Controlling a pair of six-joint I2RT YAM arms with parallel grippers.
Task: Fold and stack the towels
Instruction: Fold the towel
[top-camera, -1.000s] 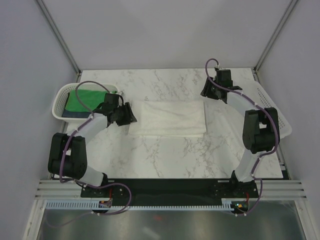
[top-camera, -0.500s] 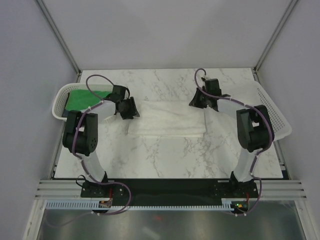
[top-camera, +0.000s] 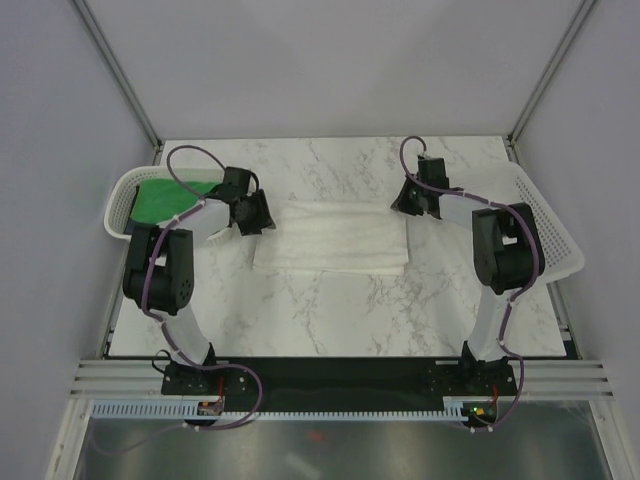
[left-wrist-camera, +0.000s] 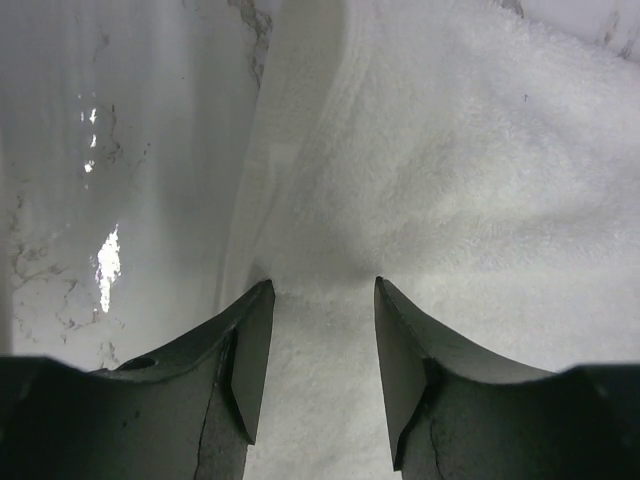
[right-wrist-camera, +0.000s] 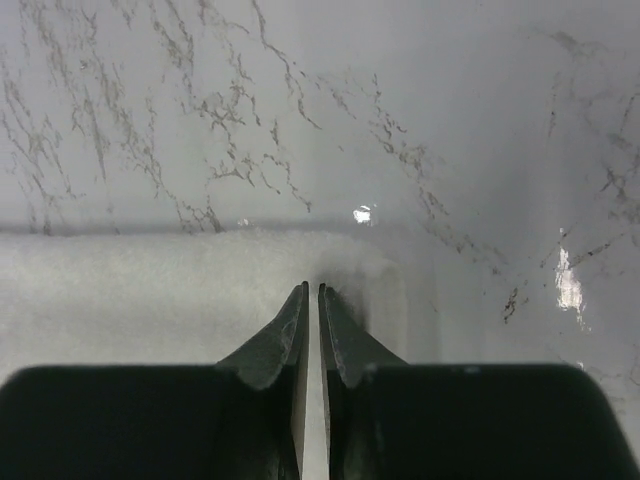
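Note:
The large white towel (top-camera: 335, 235) lies folded in a flat rectangle in the middle of the table. My left gripper (top-camera: 262, 215) is at its far left corner. In the left wrist view the left gripper (left-wrist-camera: 320, 285) is open, with the towel (left-wrist-camera: 480, 180) between the fingers. My right gripper (top-camera: 402, 205) is at the far right corner. In the right wrist view it (right-wrist-camera: 313, 288) is shut on the towel's edge (right-wrist-camera: 150, 290). The green towel (top-camera: 165, 200) lies in the left basket. The navy towel is hidden.
A white perforated basket (top-camera: 118, 205) stands at the table's left edge, close behind my left arm. A second white basket (top-camera: 555, 230) leans at the right edge. Grey walls close in the table on three sides.
My left gripper moved up to the towel's far left corner. My right gripper came in and down onto the far right corner. The towel shifted slightly left.

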